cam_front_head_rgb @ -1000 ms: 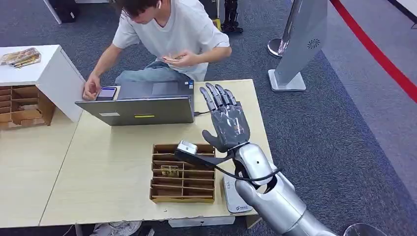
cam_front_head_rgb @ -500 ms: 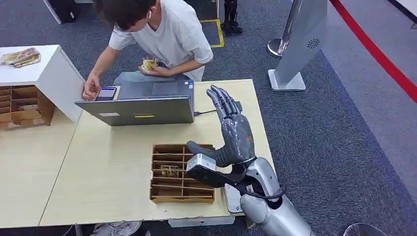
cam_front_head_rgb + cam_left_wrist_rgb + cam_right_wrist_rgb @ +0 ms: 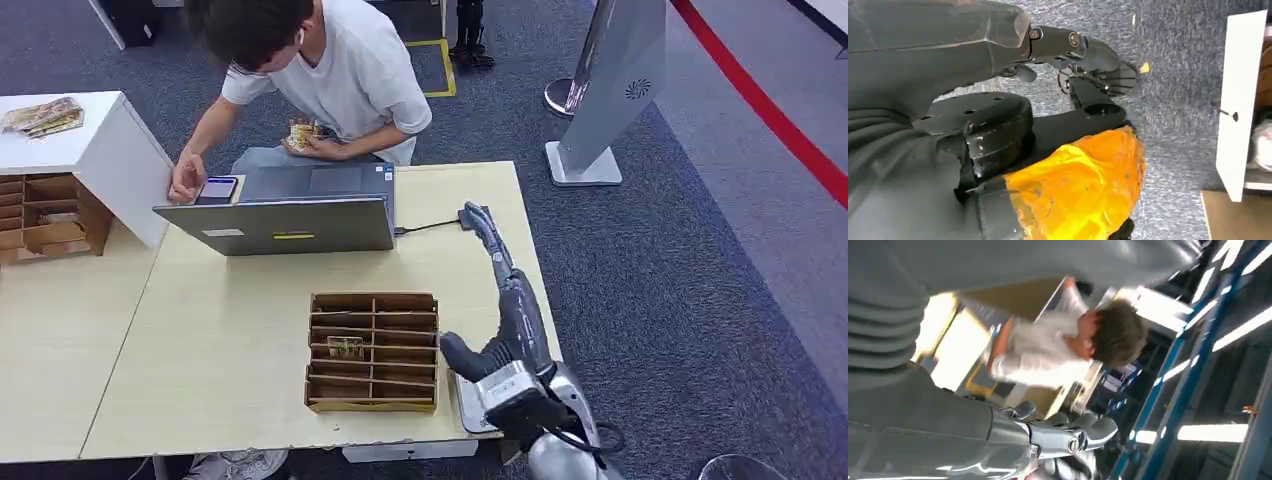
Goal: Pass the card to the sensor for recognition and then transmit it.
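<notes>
Right hand (image 3: pixel 508 300) had rolled edge-on and risen beside the card tray (image 3: pixel 372 351), fingers straight, holding nothing; card (image 3: pixel 345 347) unpicked, left hand's state unclear

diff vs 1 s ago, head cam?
The right hand turned from back-of-hand view to edge-on and drew back toward the robot along the table's right side, holding nothing. The person leaned further over the laptop. Card and wooden organizer unchanged.

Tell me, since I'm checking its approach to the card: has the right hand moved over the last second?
Yes. The right hand has turned edge-on and its wrist has risen and moved toward the table's near edge, now beside the cardboard organizer rather than above it.
</notes>
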